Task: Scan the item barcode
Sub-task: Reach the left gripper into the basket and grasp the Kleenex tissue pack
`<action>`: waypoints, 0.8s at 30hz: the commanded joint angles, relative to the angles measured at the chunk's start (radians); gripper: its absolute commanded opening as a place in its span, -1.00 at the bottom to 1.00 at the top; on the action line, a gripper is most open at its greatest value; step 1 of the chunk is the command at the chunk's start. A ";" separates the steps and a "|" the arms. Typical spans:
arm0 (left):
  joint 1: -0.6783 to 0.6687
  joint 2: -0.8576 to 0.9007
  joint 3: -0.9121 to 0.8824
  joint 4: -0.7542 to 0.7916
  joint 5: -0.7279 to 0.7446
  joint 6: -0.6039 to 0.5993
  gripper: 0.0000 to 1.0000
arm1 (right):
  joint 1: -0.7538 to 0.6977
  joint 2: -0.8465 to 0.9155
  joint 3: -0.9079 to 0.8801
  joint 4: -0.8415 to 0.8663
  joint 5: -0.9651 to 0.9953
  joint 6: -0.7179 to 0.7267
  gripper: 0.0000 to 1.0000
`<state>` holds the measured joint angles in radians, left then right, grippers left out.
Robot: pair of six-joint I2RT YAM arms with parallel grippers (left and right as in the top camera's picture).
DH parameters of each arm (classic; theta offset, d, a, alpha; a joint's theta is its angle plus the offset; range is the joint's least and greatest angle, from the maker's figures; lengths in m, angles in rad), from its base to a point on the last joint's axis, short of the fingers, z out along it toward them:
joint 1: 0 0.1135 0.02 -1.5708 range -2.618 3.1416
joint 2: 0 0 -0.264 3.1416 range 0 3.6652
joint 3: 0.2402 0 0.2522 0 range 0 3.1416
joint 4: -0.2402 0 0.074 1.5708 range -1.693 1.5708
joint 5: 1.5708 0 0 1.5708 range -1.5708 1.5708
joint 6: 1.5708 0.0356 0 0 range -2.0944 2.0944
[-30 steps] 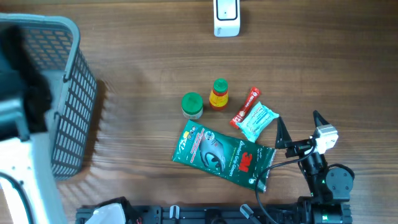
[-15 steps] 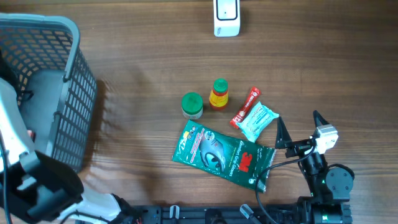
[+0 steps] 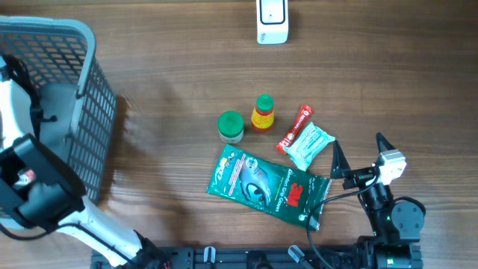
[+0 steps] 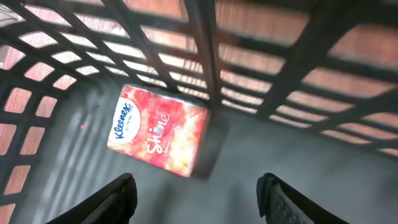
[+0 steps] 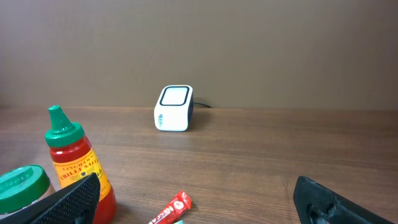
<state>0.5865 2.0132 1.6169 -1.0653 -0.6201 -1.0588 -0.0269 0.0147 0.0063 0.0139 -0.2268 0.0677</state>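
**Ann:** From above, where are the left jaws?

**Ben:** The left arm (image 3: 41,196) hides them. It hangs over the basket (image 3: 93,112). The right jaws stand wide apart and hold nothing. A blue pack (image 3: 308,145), a red stick (image 3: 294,128) and a green bag (image 3: 267,183) lie just to their left. A bottle (image 3: 263,113) and a jar (image 3: 231,127) stand further left. The scanner (image 3: 271,21) sits far ahead of them on the bench (image 3: 172,60).

**Ann:** And from the left wrist?

**Ben:** The left jaws are apart, with nothing between them. A tissue pack (image 4: 160,129) lies flat on the basket floor ahead of them, nearer the left jaw, not touching.

**Ann:** From the right wrist?

**Ben:** The jaws are wide and empty. The scanner stands far ahead, between them. The bottle and jar are by the left jaw. The red stick lies close in front, between the two.
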 commanded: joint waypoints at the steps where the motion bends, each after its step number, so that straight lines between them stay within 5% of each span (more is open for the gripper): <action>1: 0.008 0.064 0.003 -0.005 -0.052 0.035 0.31 | 0.003 -0.005 -0.001 0.003 0.010 0.013 0.99; 24: 0.075 0.111 -0.045 0.005 -0.080 0.034 0.49 | 0.003 -0.005 -0.001 0.003 0.010 0.013 0.99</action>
<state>0.6453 2.1048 1.6089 -1.0714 -0.6827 -1.0294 -0.0269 0.0147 0.0063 0.0139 -0.2268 0.0677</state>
